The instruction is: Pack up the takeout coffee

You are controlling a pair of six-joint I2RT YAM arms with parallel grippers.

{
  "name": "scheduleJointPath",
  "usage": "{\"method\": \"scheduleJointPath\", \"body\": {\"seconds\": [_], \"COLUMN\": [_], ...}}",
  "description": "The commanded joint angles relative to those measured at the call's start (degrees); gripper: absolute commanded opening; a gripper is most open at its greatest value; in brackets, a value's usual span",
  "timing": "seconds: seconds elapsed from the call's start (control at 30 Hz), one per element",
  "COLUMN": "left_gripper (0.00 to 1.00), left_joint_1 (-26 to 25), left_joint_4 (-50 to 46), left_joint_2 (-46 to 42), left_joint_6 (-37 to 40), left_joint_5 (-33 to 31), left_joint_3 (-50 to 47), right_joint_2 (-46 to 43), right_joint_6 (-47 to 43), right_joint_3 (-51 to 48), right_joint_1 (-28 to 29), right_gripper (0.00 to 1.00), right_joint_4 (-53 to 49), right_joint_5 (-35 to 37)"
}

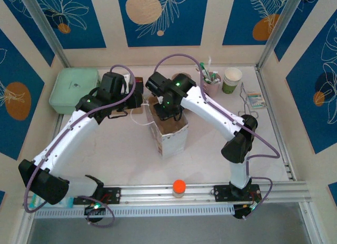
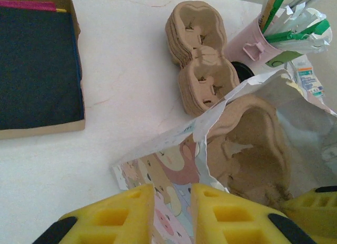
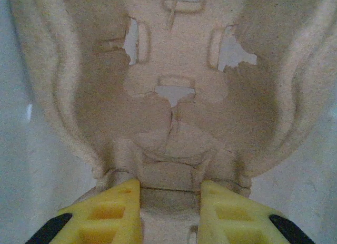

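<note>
A printed paper bag (image 1: 171, 136) stands open at mid-table. My right gripper (image 3: 171, 186) reaches down into it from above (image 1: 167, 111), part open over the middle ridge of a brown pulp cup carrier (image 3: 174, 96) that sits inside the bag (image 2: 253, 144). My left gripper (image 2: 172, 188) is at the bag's left rim, and the printed wall (image 2: 168, 165) runs between its fingers with a gap. Whether they pinch it is unclear. Of the takeout coffee, a black lid edge (image 2: 241, 70) peeks out beside the pink holder; the cup itself is hidden.
A stack of pulp carriers (image 2: 200, 54) lies behind the bag. Nearby are a pink holder of straws and packets (image 1: 210, 85), a lidless white-and-green cup (image 1: 232, 79), a wire rack (image 1: 255, 101), a dark tray (image 2: 37, 65), a green lidded box (image 1: 75, 88) and an orange-capped bottle (image 1: 179, 188).
</note>
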Motion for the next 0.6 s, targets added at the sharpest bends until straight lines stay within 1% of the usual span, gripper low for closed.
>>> {"method": "scheduleJointPath", "body": {"seconds": [0.0,0.23,0.57], "left_gripper": [0.25,0.28,0.28], "left_joint_1": [0.8,0.8,0.7], "left_joint_4": [0.7,0.4,1.0], "left_joint_2": [-1.1,-1.5,-1.7], "left_joint_6": [0.8,0.9,0.6], "left_joint_5": [0.6,1.1,2.2], "left_joint_3": [-0.6,-0.7,-1.5], "right_joint_2": [-1.7,-1.4,0.1], "right_joint_6": [-0.4,0.0,0.3], "right_joint_3": [-1.9,-4.7,-7.9], "right_joint_1": [-0.3,-0.9,-1.5], "right_gripper": [0.25,0.25,0.25], "right_joint_4": [1.0,3.5,6.0], "right_joint_5": [-2.3,-3.1,-3.8]}}
